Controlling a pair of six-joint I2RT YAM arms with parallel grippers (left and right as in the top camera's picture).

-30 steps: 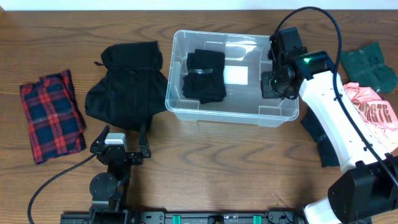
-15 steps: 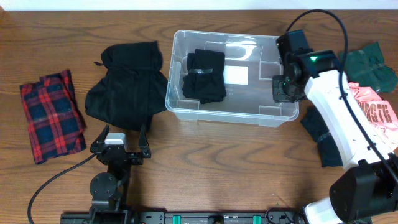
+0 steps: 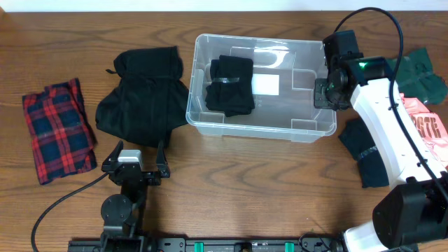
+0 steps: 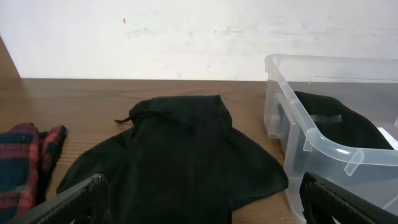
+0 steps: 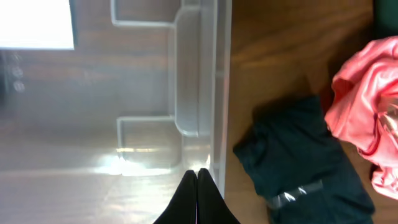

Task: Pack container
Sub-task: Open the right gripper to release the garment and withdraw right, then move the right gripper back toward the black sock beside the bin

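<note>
Right fingers (image 5: 186,202) pressed together, seemingly empty | left fingers (image 4: 81,200) wide | one container (image 3: 238,128), one black garment (image 3: 229,87) inside

Clear container (image 3: 260,130), white label (image 3: 265,85), black bundle (image 3: 229,85) inside. Beside right gripper (image 5: 198,176): pink shirt (image 5: 367,118), dark teal garment (image 5: 292,155). Ahead-left of left gripper (image 3: 140,150): red-navy plaid cloth (image 3: 58,129).

Probably a robotics lab bench, not a home. Wood-grain table (image 3: 280,175), bare scuffed white wall (image 4: 186,31) at 12 o'clock, black arm-mount rail (image 3: 210,245) at 6, folded plaid cloth (image 3: 58,129) at 9.
</note>
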